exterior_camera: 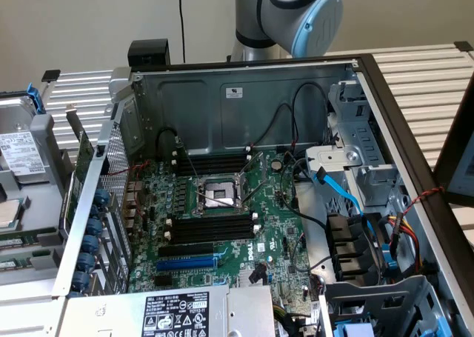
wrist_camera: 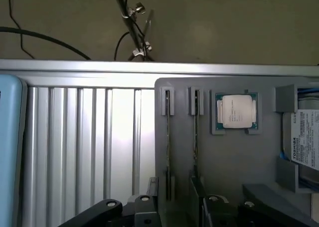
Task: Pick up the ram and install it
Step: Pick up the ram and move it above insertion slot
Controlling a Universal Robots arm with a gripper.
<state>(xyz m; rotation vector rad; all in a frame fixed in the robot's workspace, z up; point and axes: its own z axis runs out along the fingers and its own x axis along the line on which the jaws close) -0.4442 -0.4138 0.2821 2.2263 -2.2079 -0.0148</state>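
line the open claw up on one stick

your claw (wrist_camera: pixel 174 194) hangs wide open over the gray tray (wrist_camera: pixel 234 162), fingers either side of the ram (wrist_camera: pixel 168 137) standing on edge. centre on it, clear of the second stick (wrist_camera: pixel 196 137), and descend squarely.

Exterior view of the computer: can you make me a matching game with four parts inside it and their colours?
Things:
1. expansion slot
2. memory slots
3. motherboard
4. case wall

Colours:
A. green
B. grey
C. blue
D. black

Pairs: 1-C, 2-D, 3-A, 4-B
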